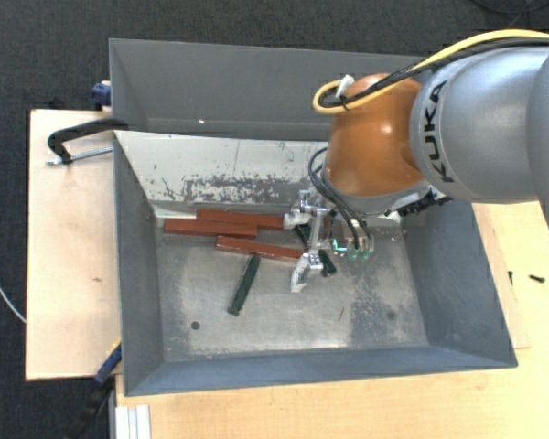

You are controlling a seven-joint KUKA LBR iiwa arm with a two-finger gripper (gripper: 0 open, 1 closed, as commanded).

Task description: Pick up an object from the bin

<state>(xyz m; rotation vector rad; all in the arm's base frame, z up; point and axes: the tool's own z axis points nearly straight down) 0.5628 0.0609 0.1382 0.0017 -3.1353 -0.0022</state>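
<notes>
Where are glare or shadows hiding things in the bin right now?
Camera view: bright glare on the bin's back wall, just above the two brown bars; the floor is evenly lit, so the dark green stick reads clearly; the orange cover overhangs and darkens the area around the jaws, where small details are hard to make out.

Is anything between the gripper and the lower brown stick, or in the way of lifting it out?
Nothing visible. The gripper is open, with its fingers either side of the right end of the lower brown stick, and nothing lies on top of that stick. The upper brown stick and the dark green stick lie close beside it.
</notes>
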